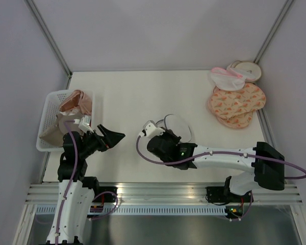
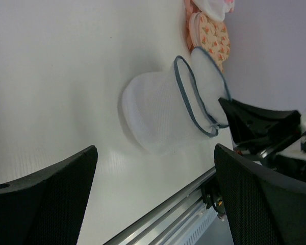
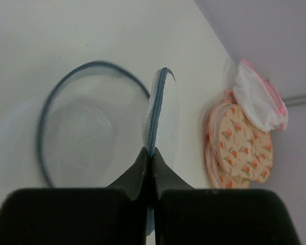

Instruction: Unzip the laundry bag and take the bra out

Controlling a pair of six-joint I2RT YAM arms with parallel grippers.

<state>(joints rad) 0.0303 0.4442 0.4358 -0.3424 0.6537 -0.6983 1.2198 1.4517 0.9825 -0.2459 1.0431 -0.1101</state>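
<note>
The laundry bag (image 1: pixel 177 127) of white mesh with dark rims lies mid-table, unzipped, its round lid (image 3: pixel 163 115) standing up from the open body (image 3: pixel 86 127). No garment shows inside it. My right gripper (image 3: pixel 152 152) is shut on the lid's blue zipper rim; it also shows in the top view (image 1: pixel 167 131). My left gripper (image 1: pixel 115 137) is open and empty, left of the bag, with the bag (image 2: pixel 158 112) ahead of it in the left wrist view. Taupe fabric, the bra (image 1: pixel 52 131), lies in the white basket (image 1: pixel 47 109).
A pink-peach garment (image 1: pixel 74 101) also lies in the basket. Flat peach patterned rounds (image 1: pixel 237 104) and a white mesh pouch with pink trim (image 1: pixel 227 77) sit at the back right. The metal rail (image 1: pixel 163 191) runs along the near edge.
</note>
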